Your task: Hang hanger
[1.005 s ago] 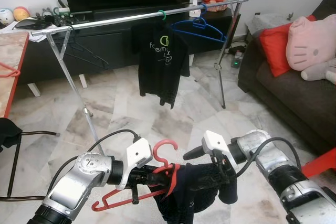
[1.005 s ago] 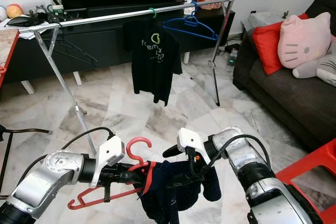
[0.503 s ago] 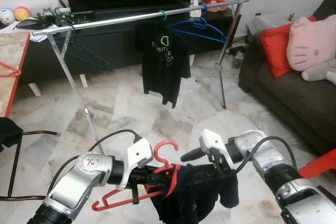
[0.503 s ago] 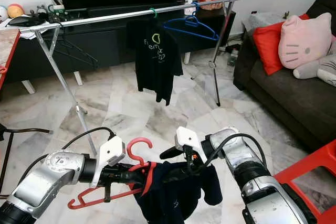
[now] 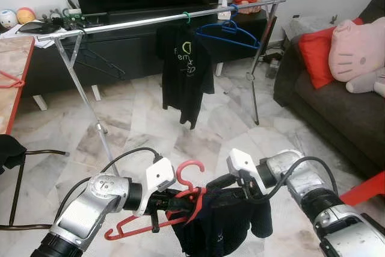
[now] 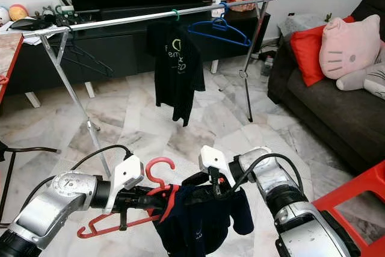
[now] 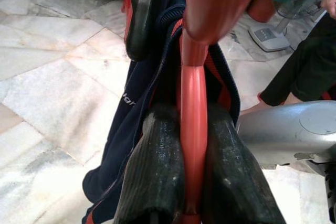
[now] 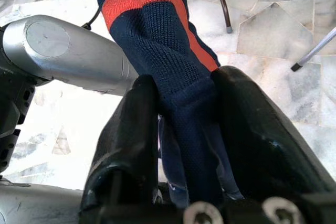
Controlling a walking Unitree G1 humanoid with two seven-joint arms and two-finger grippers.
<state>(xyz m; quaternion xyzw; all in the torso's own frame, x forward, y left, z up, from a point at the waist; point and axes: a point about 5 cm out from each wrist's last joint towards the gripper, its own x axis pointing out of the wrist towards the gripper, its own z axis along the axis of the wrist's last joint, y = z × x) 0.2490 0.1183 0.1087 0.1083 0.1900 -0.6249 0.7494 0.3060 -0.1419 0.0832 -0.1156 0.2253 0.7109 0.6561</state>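
Observation:
A red hanger (image 5: 187, 173) is held low in front of me, its neck pinched in my shut left gripper (image 7: 193, 121). A navy garment with an orange stripe (image 5: 219, 224) is draped over the hanger's right end. My right gripper (image 5: 218, 183) is open around a fold of this garment (image 8: 184, 51), right beside the hanger's hook. The silver clothes rail (image 5: 138, 23) stands across the room ahead, well above and beyond both grippers. A black t-shirt (image 5: 187, 70) on a green hook and a bare blue hanger (image 5: 228, 31) hang from it.
The rack's slanted legs (image 5: 90, 109) stand on the marble floor. A dark TV cabinet (image 5: 120, 49) is behind the rack. A dark sofa (image 5: 337, 106) with red and pink cushions lies to the right. A red-edged table (image 5: 15, 70) and a chair are at left.
My right gripper has shifted a little left with the garment, closer to the hanger's hook. The black t-shirt on the rail has swung and turned. My left gripper keeps its hold.

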